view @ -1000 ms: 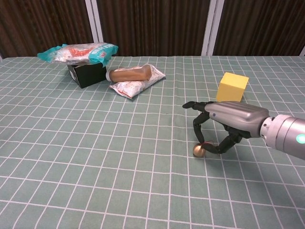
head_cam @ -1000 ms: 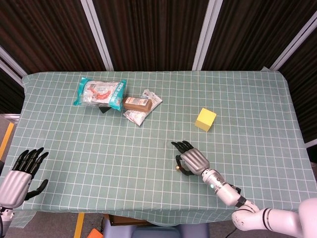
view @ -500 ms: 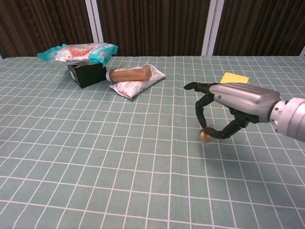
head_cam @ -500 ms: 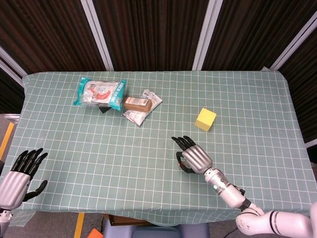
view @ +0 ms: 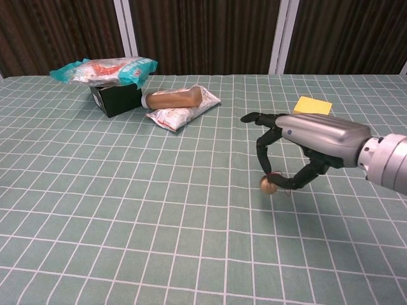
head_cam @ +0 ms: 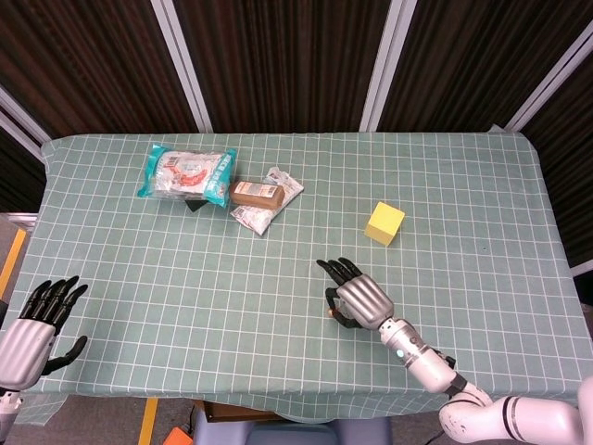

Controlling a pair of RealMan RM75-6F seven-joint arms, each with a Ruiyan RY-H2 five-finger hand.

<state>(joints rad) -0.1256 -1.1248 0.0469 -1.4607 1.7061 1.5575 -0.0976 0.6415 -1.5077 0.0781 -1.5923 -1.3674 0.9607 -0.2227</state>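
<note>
On the green checked tablecloth (view: 127,210), the right hand (view: 311,136) pinches the small golden ball (view: 267,185), lifted clear; placement remains, while the left hand (head_cam: 32,324) rests spread and unladen.

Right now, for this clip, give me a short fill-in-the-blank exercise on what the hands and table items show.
1. The right hand pinches a small ball of ____ colour.
2. Behind that hand sits a ____ cube.
3. The brown bottle lies on a crinkled ____.
4. The left hand, near the table's front edge, holds ____.

Missing words: golden; yellow; packet; nothing
</note>
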